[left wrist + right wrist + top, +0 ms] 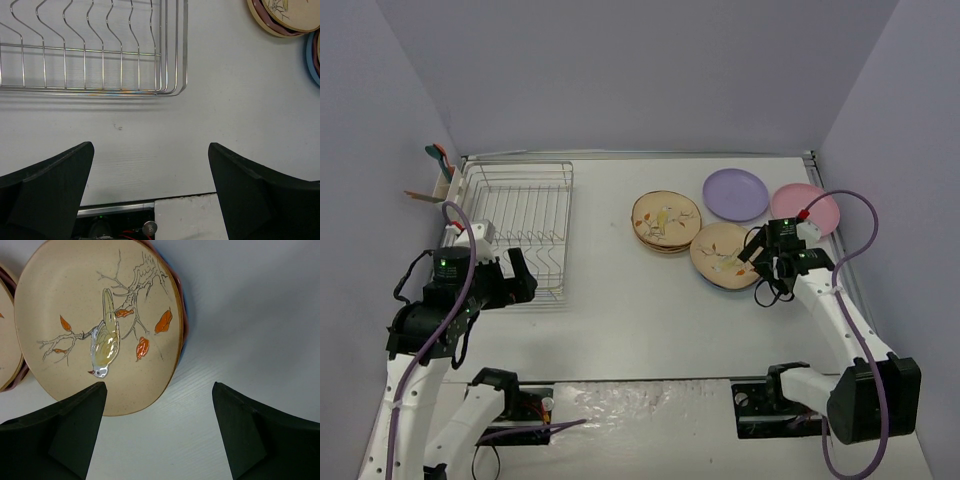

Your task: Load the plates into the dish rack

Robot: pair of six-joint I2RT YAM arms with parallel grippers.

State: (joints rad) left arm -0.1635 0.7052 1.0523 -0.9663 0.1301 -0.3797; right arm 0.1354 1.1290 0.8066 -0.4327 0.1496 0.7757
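**Overhead view:** A white table [620, 330] stands between pale grey walls. At the back left is a rectangular silver wire dish rack [520, 220], with a small white utensil caddy [444, 186] on its left side. The plates all lie on the right half of the table, well apart from the rack. There is a stack of round tan printed plates [666, 221]. A second tan-topped stack [722, 255] lies just beside it, nearer the arms. Behind these lies a lilac plate [735, 193], and a light pink plate [808, 205] lies at the far right. The left gripper [523, 276] hovers by the rack's near right corner. The right gripper [757, 257] is at the right edge of the second stack.

**Left wrist view:** The left gripper [151, 147] is released, and its two black fingers [50, 185] are spread wide above bare table. A corner of the dish rack [100, 50] fills the upper left. At the top right, a tan plate [295, 12] rests on a dark pink plate [263, 14]. A blue plate rim [314, 57] shows at the right edge.

**Right wrist view:** The right gripper [159, 385] has its fingers wide apart and grasps nothing. A tan plate printed with a bird on a branch and orange leaves [100, 325] lies flat below it. The plate's near rim reaches into the gap between the fingers. The left finger [65, 430] overlaps that rim, and the right finger is over bare table. A dark pink rim [183, 315] shows beneath the bird plate.
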